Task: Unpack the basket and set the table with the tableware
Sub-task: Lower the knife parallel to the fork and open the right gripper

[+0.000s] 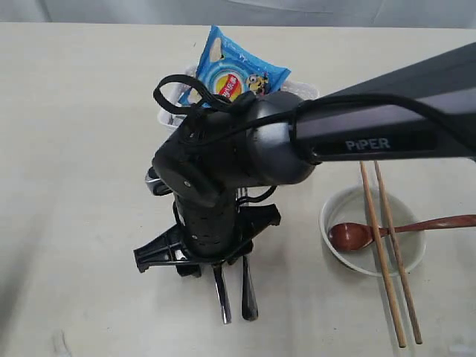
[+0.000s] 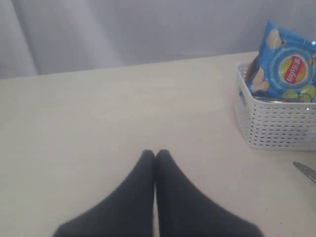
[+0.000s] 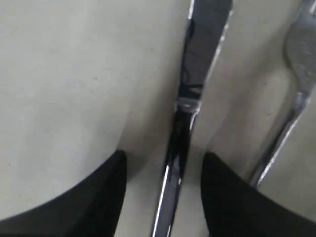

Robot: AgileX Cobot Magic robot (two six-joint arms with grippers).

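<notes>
My right gripper (image 3: pixel 164 155) is open low over the table (image 1: pixel 82 149), its fingers either side of the steel knife (image 3: pixel 190 98), which lies flat between them untouched. The fork (image 3: pixel 296 64) lies just beside the knife. In the exterior view two steel handles (image 1: pixel 222 297) stick out from under the right wrist. The off-white bowl (image 1: pixel 327 223) holds the dark red-brown spoon (image 1: pixel 353 235), with the wooden chopsticks (image 1: pixel 387 253) laid across it. The white basket (image 2: pixel 276 128) holds a blue chip bag (image 2: pixel 289 64). My left gripper (image 2: pixel 155 154) is shut and empty over bare table. Plate and cup are out of view.
The right arm (image 1: pixel 372 126) reaches across the middle and hides most of the basket (image 1: pixel 303 89) in the exterior view. A steel tip (image 2: pixel 306 171) lies on the table near the basket. A grey curtain backs the far table edge.
</notes>
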